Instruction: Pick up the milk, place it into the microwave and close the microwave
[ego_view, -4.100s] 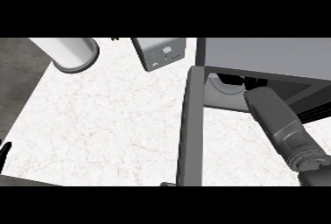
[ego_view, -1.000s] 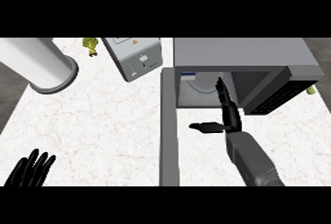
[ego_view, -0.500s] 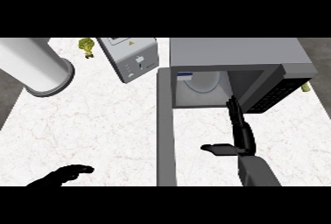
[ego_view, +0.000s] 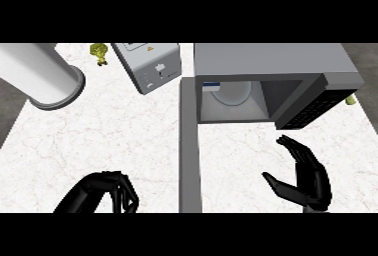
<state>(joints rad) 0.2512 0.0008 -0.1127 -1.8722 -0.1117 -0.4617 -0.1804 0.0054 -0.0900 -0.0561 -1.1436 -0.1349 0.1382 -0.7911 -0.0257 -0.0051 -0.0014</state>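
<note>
The milk (ego_view: 230, 95) sits inside the open microwave (ego_view: 266, 60), so my R hand (ego_view: 306, 176) hangs empty, fingers straight, prob. freed for the door (ego_view: 189, 150); L hand (ego_view: 103, 192) curled, holding nothing.

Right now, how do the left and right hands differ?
The right hand has straight fingers pointing toward the microwave; the left hand has curled fingers. The right hand lies right of the open door; the left hand lies left of it. Both are black and hold nothing.
</note>
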